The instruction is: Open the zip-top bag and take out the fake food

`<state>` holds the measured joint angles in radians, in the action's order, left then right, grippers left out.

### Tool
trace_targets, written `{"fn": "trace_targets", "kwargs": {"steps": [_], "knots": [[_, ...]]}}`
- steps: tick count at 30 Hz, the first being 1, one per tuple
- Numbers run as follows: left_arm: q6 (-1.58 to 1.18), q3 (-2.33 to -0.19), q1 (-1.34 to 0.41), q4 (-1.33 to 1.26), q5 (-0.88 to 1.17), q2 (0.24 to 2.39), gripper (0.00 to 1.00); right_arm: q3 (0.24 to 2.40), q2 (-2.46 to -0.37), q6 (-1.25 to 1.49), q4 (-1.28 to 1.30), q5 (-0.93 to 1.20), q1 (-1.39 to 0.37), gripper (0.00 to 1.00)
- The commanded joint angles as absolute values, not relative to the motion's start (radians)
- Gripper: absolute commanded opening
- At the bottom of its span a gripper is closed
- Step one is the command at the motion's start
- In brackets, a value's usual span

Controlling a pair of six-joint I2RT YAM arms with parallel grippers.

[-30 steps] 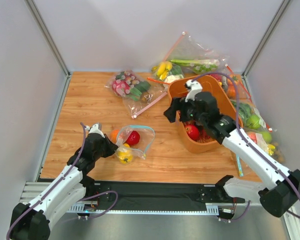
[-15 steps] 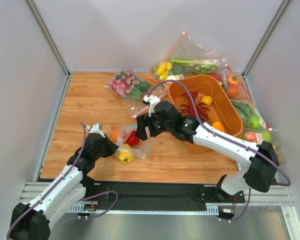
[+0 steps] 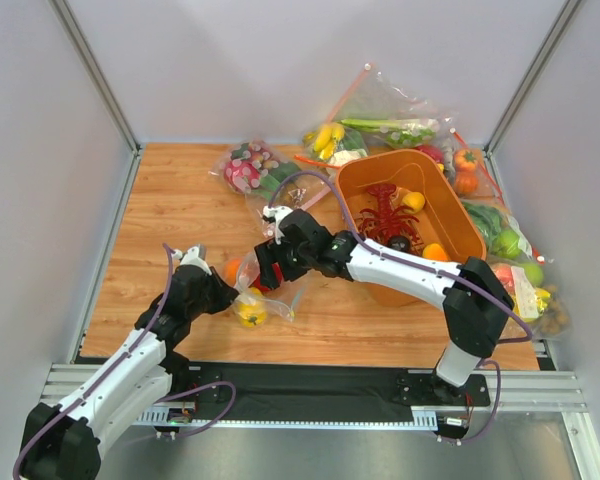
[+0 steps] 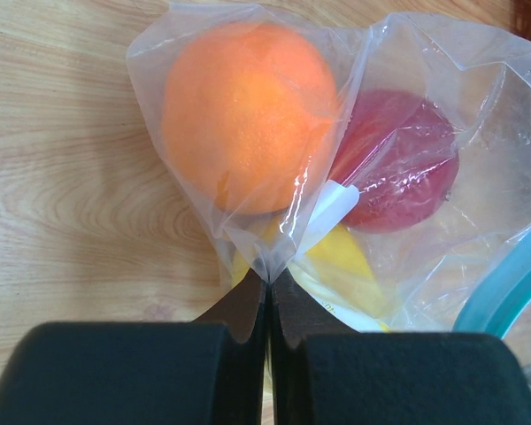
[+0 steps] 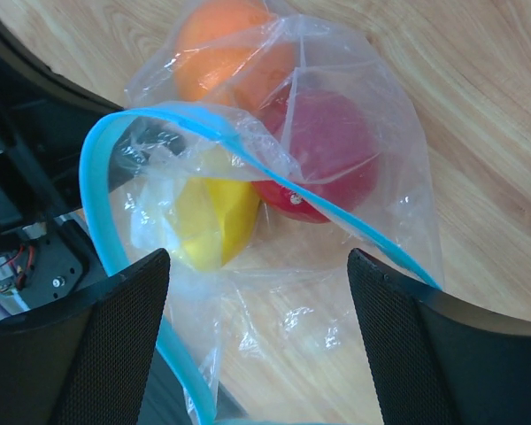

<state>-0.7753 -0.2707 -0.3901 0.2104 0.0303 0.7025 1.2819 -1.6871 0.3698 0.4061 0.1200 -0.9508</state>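
The zip-top bag (image 3: 270, 300) lies on the table near the front left, its teal zip strip (image 5: 97, 195) gaping open. Inside it are fake food pieces: an orange fruit (image 4: 248, 115), a red one (image 5: 327, 150) and a yellow one (image 5: 208, 217). My left gripper (image 4: 268, 282) is shut on the bag's closed bottom corner, beside the orange fruit (image 3: 230, 270). My right gripper (image 5: 257, 266) hovers open over the bag's mouth, its fingers (image 5: 106, 345) straddling the clear plastic with nothing held. From above, the right gripper (image 3: 265, 270) hides part of the red fruit.
An orange tub (image 3: 465, 225) at the right holds a red toy lobster (image 3: 380, 215) and small fruits. Other clear bags of toy food lie along the back (image 3: 260, 170) and the right edge (image 3: 500, 240). My right arm spans from the tub to the bag.
My right arm swung left from over the orange tub to the bag's open mouth, its jaws staying wide. The left gripper kept its hold on the bag corner.
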Motion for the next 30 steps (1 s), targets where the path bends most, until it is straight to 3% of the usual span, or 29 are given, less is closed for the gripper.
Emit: {"fn": "trace_targets", "kwargs": {"steps": [1,10,30], "knots": [[-0.752,-0.287,-0.385,0.176,0.051,0.707,0.0,1.313,-1.718,0.361,0.345,0.074,-0.957,0.82],[-0.73,-0.285,-0.385,0.17,0.075,0.715,0.0,1.272,-1.804,0.35,0.153,0.002,-0.957,0.83],[-0.699,-0.301,-0.385,0.199,0.086,0.698,0.0,1.35,-1.948,0.278,0.163,-0.094,-0.996,0.83]]}}
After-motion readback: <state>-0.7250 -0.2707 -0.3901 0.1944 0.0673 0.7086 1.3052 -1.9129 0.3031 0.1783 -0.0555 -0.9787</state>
